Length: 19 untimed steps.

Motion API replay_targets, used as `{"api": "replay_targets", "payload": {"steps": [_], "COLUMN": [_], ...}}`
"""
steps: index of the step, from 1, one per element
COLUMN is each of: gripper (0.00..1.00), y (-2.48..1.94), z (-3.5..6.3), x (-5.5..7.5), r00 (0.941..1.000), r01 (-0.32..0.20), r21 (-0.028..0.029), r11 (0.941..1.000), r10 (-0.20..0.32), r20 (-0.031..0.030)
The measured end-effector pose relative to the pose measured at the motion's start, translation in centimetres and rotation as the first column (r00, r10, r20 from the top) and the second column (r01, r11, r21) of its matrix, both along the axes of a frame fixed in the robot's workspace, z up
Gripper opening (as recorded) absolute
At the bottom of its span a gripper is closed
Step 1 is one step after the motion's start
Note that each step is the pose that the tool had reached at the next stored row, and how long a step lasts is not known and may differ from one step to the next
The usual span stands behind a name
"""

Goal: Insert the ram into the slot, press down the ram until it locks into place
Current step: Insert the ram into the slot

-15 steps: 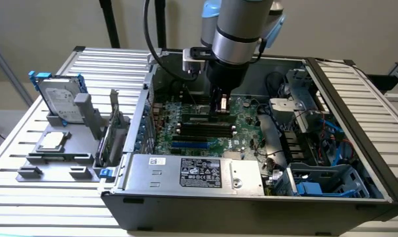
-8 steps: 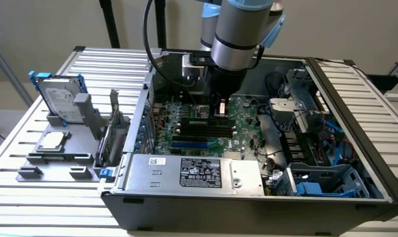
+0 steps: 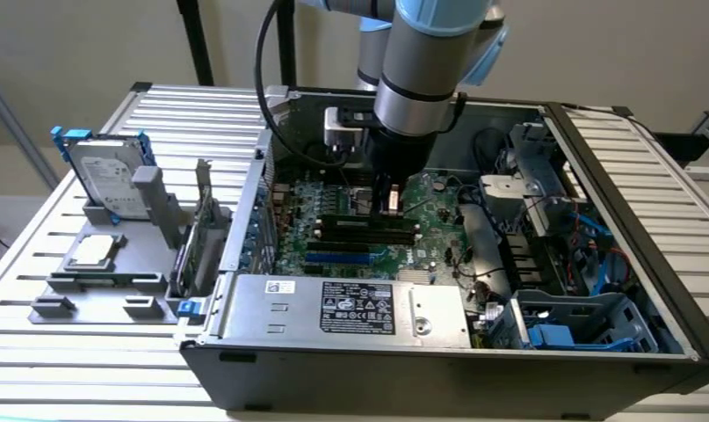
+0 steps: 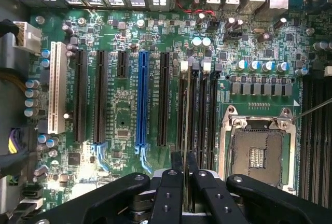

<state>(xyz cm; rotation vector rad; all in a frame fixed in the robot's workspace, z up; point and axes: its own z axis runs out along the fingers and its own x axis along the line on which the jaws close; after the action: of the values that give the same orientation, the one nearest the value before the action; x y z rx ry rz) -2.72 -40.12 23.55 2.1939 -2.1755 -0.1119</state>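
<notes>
My gripper hangs inside the open computer case, just above the green motherboard. In the wrist view its two black fingers are shut on the ram, seen edge-on as a thin line running away from the gripper. The ram hangs above and in line with a bank of parallel long black slots with white end clips. It lies over the slot nearest the black expansion slots. Whether it touches the slot, I cannot tell. The same black slots lie just below the gripper in the exterior view.
A blue slot, black expansion slots and a white slot lie beside the bank; the silver processor socket lies on its other side. The power supply fills the case's front left in the exterior view. A grey fixture with a hard drive stands at the exterior view's left.
</notes>
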Motion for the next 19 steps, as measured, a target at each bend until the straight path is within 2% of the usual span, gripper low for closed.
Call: {"api": "replay_targets", "payload": {"steps": [12,19], "gripper": [0.14,0.14], "y": [0.16,0.16], "z": [-0.36,-0.51], "x": [0.03,0.2], "r00": [1.0,1.0], "r01": [0.0,0.0], "r21": [0.0,-0.0001], "r11": [1.0,1.0], "r10": [0.0,0.0], "r20": [-0.0008,-0.0043]}}
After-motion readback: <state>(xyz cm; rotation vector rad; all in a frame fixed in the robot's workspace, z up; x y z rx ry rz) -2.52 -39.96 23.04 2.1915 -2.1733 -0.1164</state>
